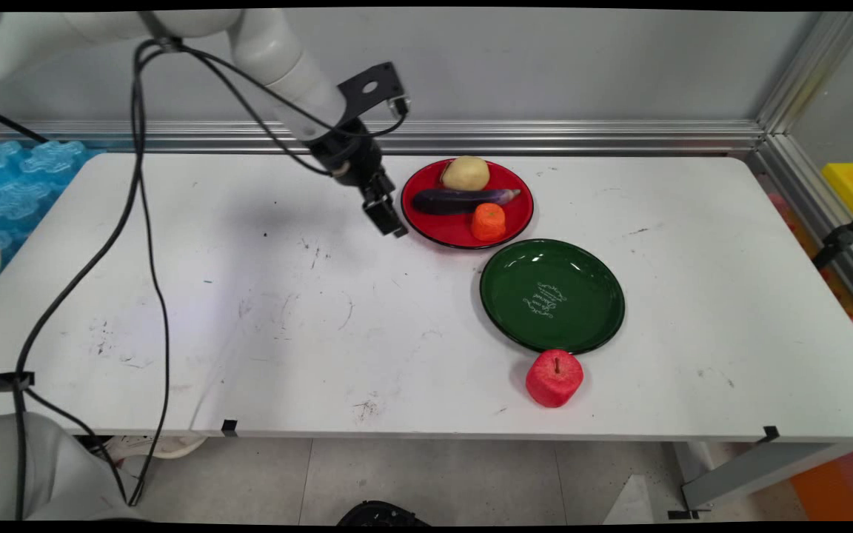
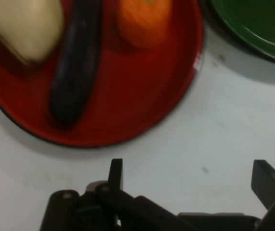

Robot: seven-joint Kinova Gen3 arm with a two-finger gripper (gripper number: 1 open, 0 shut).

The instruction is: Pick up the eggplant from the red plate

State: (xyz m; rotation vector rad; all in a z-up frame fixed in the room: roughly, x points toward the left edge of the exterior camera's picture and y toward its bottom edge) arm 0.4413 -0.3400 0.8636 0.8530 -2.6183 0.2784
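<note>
My black gripper (image 1: 391,221) hangs just left of the red plate (image 1: 434,226), a little above the table, open and holding nothing. In the hand view the gripper (image 2: 190,175) shows both fingers spread wide over bare white table, with the red plate (image 2: 142,110) just beyond them. On that plate lie a pale potato (image 1: 466,172) (image 2: 26,26), a dark purple eggplant (image 1: 463,200) (image 2: 74,62) and an orange carrot piece (image 1: 488,221) (image 2: 142,19). The eggplant's near end is the closest item to the fingers.
A green plate (image 1: 589,326) (image 2: 262,24) with white lettering sits right of and nearer than the red one. A red apple (image 1: 554,378) stands at its near rim. Black cables (image 1: 149,244) hang from the arm over the table's left part.
</note>
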